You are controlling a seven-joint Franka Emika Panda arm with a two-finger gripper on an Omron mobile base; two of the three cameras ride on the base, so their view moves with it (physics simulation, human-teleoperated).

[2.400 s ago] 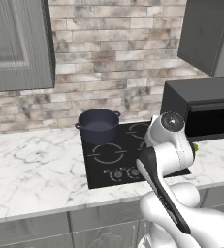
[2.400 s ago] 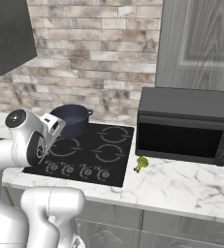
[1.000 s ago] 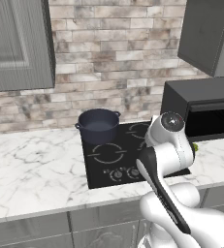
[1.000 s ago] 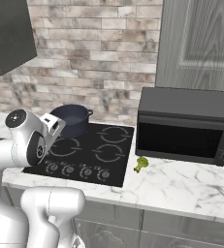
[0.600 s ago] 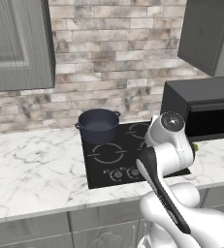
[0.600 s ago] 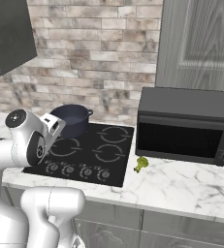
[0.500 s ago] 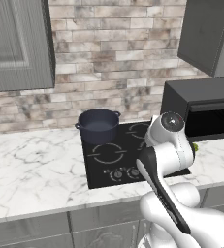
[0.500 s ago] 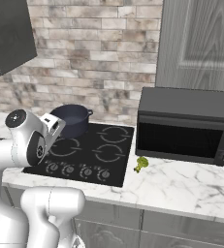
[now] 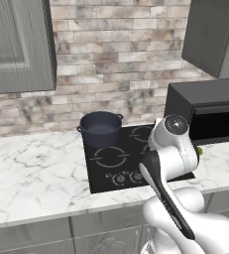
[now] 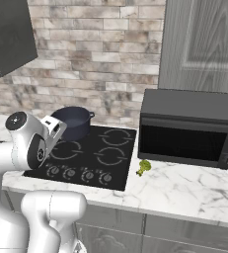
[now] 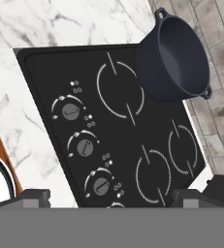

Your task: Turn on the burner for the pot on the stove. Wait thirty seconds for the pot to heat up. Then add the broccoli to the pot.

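The dark blue-grey pot (image 9: 101, 128) (image 10: 75, 121) (image 11: 174, 55) stands empty on the back left ring of the black stove (image 9: 100, 172) (image 10: 111, 169) (image 11: 45, 68). A row of round knobs (image 11: 85, 147) (image 10: 78, 174) runs along the stove's front edge. The green broccoli (image 10: 144, 167) (image 9: 199, 150) lies on the marble counter between the stove and the microwave. My gripper (image 11: 113, 198) hovers open above the stove's front, over the knob row, with nothing between its fingertips (image 11: 33, 196).
A black microwave (image 9: 210, 111) (image 10: 187, 128) stands on the counter right of the stove. A brick wall rises behind, with grey cabinets overhead. White marble counter (image 9: 31, 168) stretches left of the stove.
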